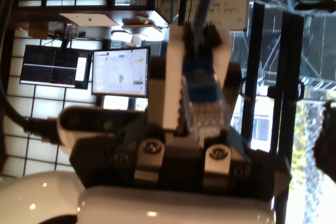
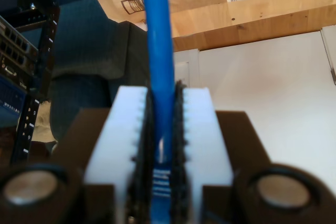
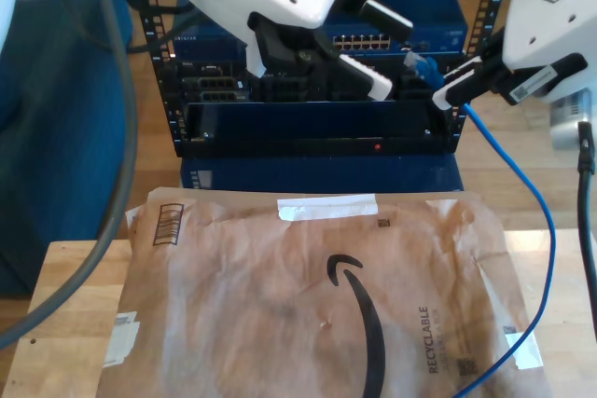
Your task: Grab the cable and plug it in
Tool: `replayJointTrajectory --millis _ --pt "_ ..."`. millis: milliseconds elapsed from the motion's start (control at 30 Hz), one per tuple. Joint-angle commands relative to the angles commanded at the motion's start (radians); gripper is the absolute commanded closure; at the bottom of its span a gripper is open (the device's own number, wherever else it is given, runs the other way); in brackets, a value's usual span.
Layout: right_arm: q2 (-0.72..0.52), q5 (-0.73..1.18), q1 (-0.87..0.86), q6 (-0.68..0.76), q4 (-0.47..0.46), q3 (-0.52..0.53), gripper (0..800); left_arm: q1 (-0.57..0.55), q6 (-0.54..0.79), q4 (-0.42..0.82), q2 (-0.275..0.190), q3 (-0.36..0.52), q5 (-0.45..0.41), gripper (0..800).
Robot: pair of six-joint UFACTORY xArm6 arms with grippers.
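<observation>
Blue cable (image 3: pixel 522 230) is clamped by both end effectors: its plug (image 1: pixel 202 90) in my first gripper (image 1: pixel 197 85), its cord in my second gripper (image 2: pixel 163 129)

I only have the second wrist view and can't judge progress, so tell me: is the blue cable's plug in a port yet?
Observer: No. In the exterior view the plug is held apart from the switch ports.
Operator: What's gripping that end?
Observer: The first wrist view has my first gripper shut on the cable at its plug.
Operator: Where's the slack?
Observer: It runs down across the envelope corner at the exterior view's lower right.
</observation>
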Motion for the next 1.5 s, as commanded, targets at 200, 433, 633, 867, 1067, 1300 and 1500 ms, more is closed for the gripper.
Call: replayJointTrajectory --millis 200,433,633,867,1067,1300,1500 --pt "0.017 0.000 0.009 0.000 0.000 -0.023 797 0.000 -0.031 0.058 0.000 0.000 -0.002 5" --pt "0.054 -0.037 0.064 0.000 -0.003 -0.025 797 0.000 -0.032 0.058 0.000 -0.002 -0.003 5" --pt "0.072 -0.043 0.086 0.005 -0.003 -0.037 797 0.000 -0.031 0.058 0.000 -0.002 -0.002 7" --pt "0.078 -0.043 0.089 0.005 -0.005 -0.035 797 0.003 -0.031 0.060 0.000 -0.002 0.002 52" --pt "0.078 -0.041 0.089 0.005 -0.005 -0.035 797 0.005 -0.031 0.058 0.000 0.005 0.000 190" --pt "0.078 -0.041 0.094 0.005 -0.006 -0.034 797 0.009 -0.031 0.057 -0.003 0.006 -0.003 346" --pt "0.078 -0.041 0.095 0.005 -0.006 -0.032 797 0.023 -0.029 0.055 -0.003 0.006 -0.006 411"
